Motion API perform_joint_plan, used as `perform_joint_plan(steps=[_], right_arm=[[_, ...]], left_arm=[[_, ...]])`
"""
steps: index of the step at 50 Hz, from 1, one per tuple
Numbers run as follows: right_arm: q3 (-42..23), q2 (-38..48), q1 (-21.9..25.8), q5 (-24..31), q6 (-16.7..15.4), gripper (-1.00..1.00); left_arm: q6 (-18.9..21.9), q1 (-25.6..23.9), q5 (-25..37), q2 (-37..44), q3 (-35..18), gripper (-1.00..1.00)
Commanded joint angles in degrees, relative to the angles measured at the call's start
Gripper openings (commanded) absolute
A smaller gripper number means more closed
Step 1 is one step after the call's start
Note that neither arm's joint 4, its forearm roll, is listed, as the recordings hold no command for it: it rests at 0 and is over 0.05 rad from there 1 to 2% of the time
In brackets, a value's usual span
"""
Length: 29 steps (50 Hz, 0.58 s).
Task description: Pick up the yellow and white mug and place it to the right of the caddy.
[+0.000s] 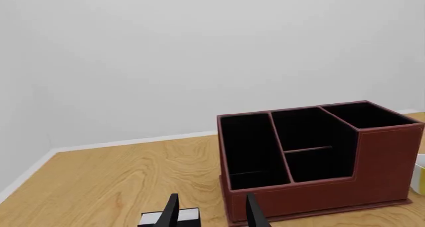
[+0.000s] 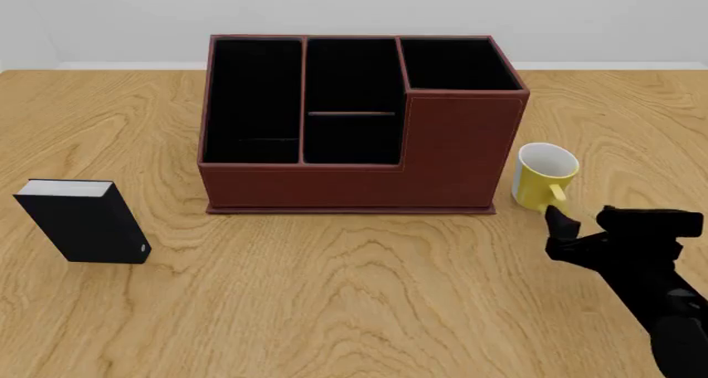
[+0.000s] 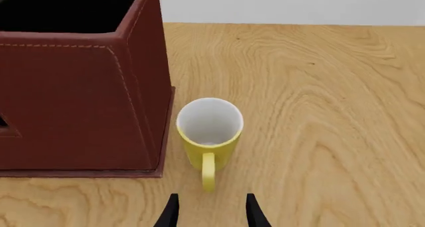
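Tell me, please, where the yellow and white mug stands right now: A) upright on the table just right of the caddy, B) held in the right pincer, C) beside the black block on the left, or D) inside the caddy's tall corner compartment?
A: the yellow and white mug stands upright on the wooden table just right of the caddy, with the open right pincer in front of its handle.

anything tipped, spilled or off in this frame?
Nothing stands out. The yellow and white mug stands upright just right of the caddy, empty; the black block stands on the left. The right gripper is open, holding nothing.
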Motion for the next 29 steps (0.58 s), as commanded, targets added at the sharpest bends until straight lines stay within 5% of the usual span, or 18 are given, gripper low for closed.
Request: perform_joint_plan(steps=[1,12,14,18,21,26,28,29], right_arm=[[6.28,-9.23,1.24,0.0,-2.4,1.0],[7.56,-18.0,1.84,3.77,-4.88,1.0],[7.56,-31.39,1.85,15.69,-5.64,1.0],[7.56,-44.09,2.0,27.27,-7.02,1.0],[7.51,-63.78,1.86,44.88,-7.3,1.0],[7.06,-76.73,2.96,56.94,-9.93,1.0],[3.45,-83.74,4.32,66.82,-5.34,1.0],[3.38,-84.08,4.32,67.23,-5.33,1.0]], left_arm=[[-0.41,-0.3,-0.56,0.0,0.54,1.0],[-0.8,-0.63,-0.76,0.0,0.74,1.0],[-0.97,-0.99,-0.91,0.0,1.0,1.0],[-1.05,-1.28,-0.8,0.0,0.92,1.0],[-0.75,-1.5,-0.52,0.0,0.38,1.0],[-1.25,-2.15,-0.56,0.0,0.34,1.0],[-1.53,-2.46,-0.4,0.0,0.0,1.0],[-1.53,-2.46,-0.39,0.0,0.0,1.0]])
